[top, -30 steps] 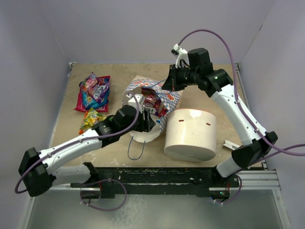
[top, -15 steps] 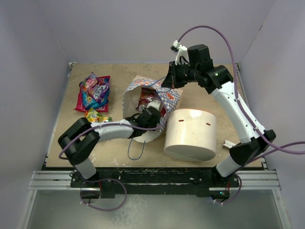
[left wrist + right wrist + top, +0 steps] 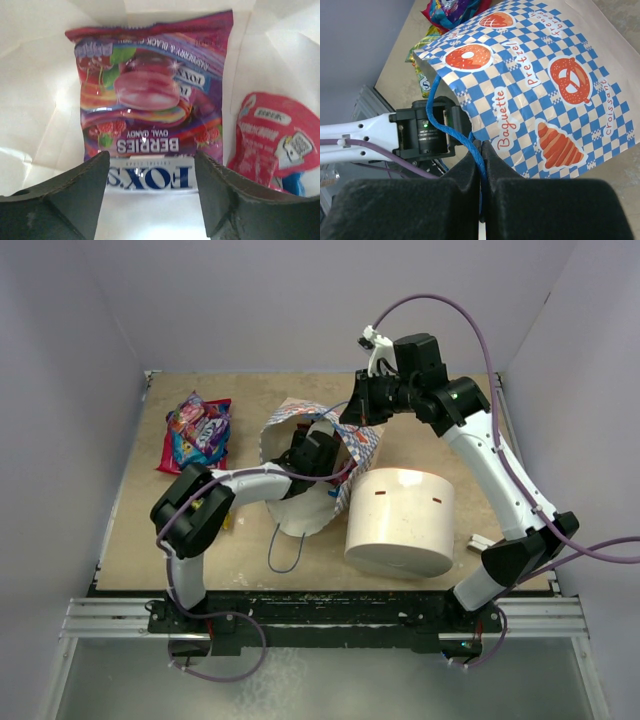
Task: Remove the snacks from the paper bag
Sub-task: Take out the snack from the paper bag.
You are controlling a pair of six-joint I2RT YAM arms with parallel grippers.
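Note:
The blue-and-white checkered paper bag (image 3: 345, 445) lies on its side mid-table, mouth facing the front; it also shows in the right wrist view (image 3: 535, 95). My right gripper (image 3: 482, 150) is shut on its blue cord handle (image 3: 451, 125) and holds the upper side up. My left gripper (image 3: 151, 172) is open, reaching inside the bag (image 3: 312, 452). Its jaws stand either side of the near end of a purple Fox's Berries candy packet (image 3: 152, 100), without touching it. A red packet (image 3: 275, 140) lies to its right on the white bag lining (image 3: 35, 100).
More snack packets (image 3: 200, 432) lie on the table at the far left. A large white cylinder (image 3: 401, 522) stands right of the bag. A loose blue cord loop (image 3: 285, 558) lies near the front edge. Walls enclose the table on three sides.
My left arm has folded and pushed its gripper deeper into the bag's mouth, away from the yellow packet at the left. The right arm has lifted slightly and kept hold of the handle.

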